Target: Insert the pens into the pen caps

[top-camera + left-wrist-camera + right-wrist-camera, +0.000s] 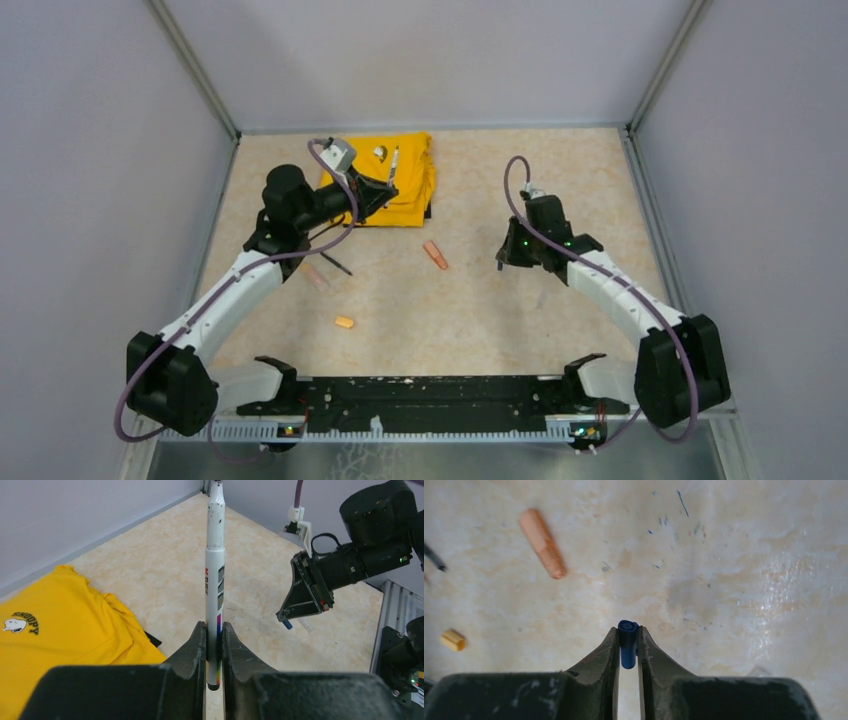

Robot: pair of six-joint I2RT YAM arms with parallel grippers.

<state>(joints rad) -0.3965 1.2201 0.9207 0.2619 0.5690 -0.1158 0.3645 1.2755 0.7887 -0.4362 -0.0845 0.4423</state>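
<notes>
**A:** Over the table [520, 330], from the top camera, which step is in hand?

**B:** Bringing the first pair together, I'd judge. The left gripper [383, 187], at eleven o'clock above the yellow cloth [410, 200], carries the silver-white pen [394, 163]. The right gripper [503, 262] hangs at two o'clock. An orange marker [435, 254] lies near the centre, the light orange cap [344, 322] at seven and a dark pen [336, 264] at nine, all loose.

**A:** And the left wrist view?

**B:** Fingers closed narrow on the pen's lower barrel, with the pen upright and pointing to twelve. The right gripper sits at three o'clock, well apart, with a bit of blue at its tips.

**A:** Does the right wrist view confirm that?

**B:** Yes. Its fingers pinch the dark blue cap [628, 647], one end poking out toward twelve (whether that is the open end I cannot tell).

**A:** Next move?

**B:** Probably line up the pen tip and the cap mouth on one axis, close the gap, then push straight. A tilt could jam the cap or skid it out of the pinch.
</notes>
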